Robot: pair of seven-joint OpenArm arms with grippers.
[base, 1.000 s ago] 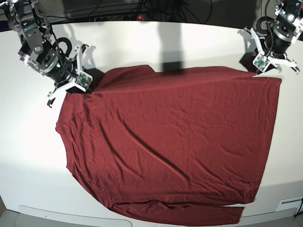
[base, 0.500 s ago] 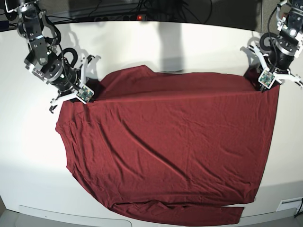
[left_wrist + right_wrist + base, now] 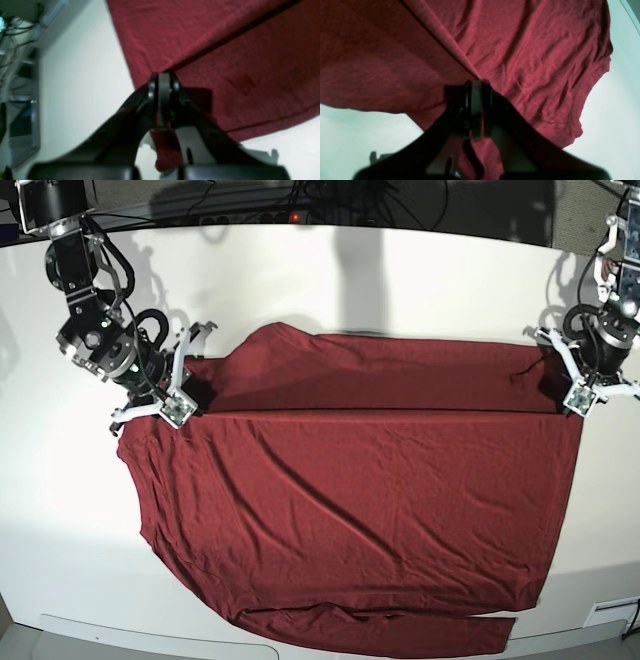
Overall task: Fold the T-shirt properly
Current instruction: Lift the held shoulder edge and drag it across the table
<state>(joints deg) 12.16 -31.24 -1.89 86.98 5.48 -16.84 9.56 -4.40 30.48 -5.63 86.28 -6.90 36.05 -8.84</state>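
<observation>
We saw the T-shirt [image 3: 350, 500] spread across the table [image 3: 420, 280], its twelve-o'clock edge lifted; the right gripper [image 3: 172, 405] at ten o'clock and left gripper [image 3: 578, 395] at two o'clock each pinched it.

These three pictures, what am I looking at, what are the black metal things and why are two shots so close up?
It is a two-armed robot folding laundry. The wide picture looks down on a white table where a large dark red long-sleeved T-shirt of thin wrinkly knit lies spread. The two close shots come from cameras on the robot's wrists, each looking along its own claw. The left claw is closed on the shirt's edge at the wide view's right side. The right claw pinches the edge at that view's left side. Between them the far edge is lifted into a fold.
</observation>
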